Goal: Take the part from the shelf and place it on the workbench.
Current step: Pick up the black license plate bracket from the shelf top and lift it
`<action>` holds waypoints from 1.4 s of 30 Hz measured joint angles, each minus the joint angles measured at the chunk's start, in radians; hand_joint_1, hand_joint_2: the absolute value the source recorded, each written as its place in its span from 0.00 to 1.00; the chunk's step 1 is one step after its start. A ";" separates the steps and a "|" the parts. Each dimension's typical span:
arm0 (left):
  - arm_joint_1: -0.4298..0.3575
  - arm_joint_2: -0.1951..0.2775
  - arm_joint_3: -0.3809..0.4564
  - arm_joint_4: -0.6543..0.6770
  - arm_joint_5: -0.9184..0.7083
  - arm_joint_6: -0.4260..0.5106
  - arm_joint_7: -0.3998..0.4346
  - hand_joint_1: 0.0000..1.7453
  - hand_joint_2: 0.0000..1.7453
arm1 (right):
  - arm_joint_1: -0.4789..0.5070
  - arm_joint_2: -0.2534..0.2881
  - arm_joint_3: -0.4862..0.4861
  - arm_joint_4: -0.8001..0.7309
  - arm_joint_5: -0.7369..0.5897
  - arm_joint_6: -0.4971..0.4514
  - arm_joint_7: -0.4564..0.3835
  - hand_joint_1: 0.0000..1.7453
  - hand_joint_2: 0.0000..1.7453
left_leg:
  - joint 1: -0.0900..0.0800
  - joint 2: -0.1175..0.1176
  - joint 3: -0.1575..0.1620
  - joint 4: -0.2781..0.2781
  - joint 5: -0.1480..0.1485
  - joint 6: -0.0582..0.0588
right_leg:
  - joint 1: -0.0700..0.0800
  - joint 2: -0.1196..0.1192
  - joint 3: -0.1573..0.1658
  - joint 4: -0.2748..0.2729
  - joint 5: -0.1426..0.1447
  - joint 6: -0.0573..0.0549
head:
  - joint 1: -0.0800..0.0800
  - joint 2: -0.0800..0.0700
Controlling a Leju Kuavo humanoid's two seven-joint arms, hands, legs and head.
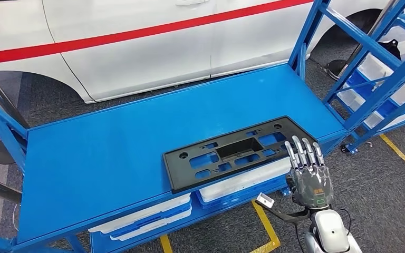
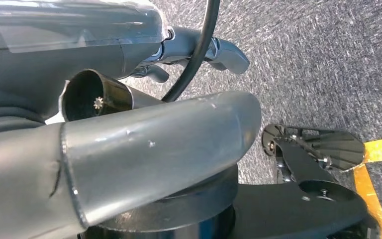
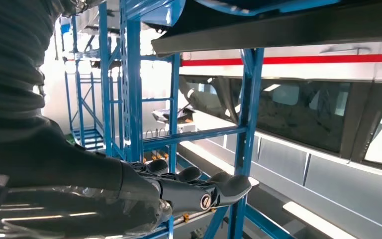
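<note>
**A:** Where is the part (image 1: 238,152) now?

**B:** It lies flat on the blue table (image 1: 111,153), a long black plate with cut-outs, right in front of the right hand's fingers (image 1: 301,149). Its near long edge sits at the table's front lip, and the near right corner pokes slightly past it, just ahead of the fingertips.

**A:** Is the right hand (image 1: 308,176) holding it?

**B:** I judge not. The fingers are stretched out straight and side by side, pointing at the part's near edge, with nothing between them. From the head view I cannot tell whether the tips touch the edge or stop just short. The right wrist view shows the same fingers (image 3: 199,186) extended and empty, higher than the black plate.

**A:** And the left hand (image 2: 199,52)?

**B:** It hangs low over the grey floor, fingers open, nothing in them.

**A:** So how far along are we?

**B:** The placing looks essentially done: the part rests on the table, released. What may remain is a nudge inward, since that corner overhangs, and drawing the right hand clear. White trays (image 1: 242,184) sit on the shelf below the fingers.
</note>
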 joint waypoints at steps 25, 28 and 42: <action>0.001 0.006 0.005 0.000 -0.018 -0.008 0.003 0.00 0.00 | 0.003 0.038 0.089 0.061 0.044 0.000 -0.040 0.00 1.00 | 0.003 -0.003 -0.008 0.003 0.016 0.033 | -0.009 -0.003 -0.049 0.117 -0.026 0.025 | 0.002 0.000; -0.002 0.005 0.005 0.000 -0.019 -0.012 -0.013 0.00 0.00 | -0.001 0.043 0.146 0.105 0.031 0.001 -0.046 0.00 1.00 | -0.002 -0.005 0.000 0.001 0.006 0.023 | -0.001 -0.002 -0.002 0.007 0.007 0.012 | 0.002 0.000; -0.001 0.004 0.005 0.000 -0.019 -0.018 -0.022 0.00 0.00 | -0.010 0.035 0.288 0.240 -0.027 0.003 -0.087 0.00 1.00 | 0.001 -0.001 0.017 -0.017 0.001 0.013 | 0.008 0.002 0.008 -0.003 -0.004 -0.004 | 0.001 0.000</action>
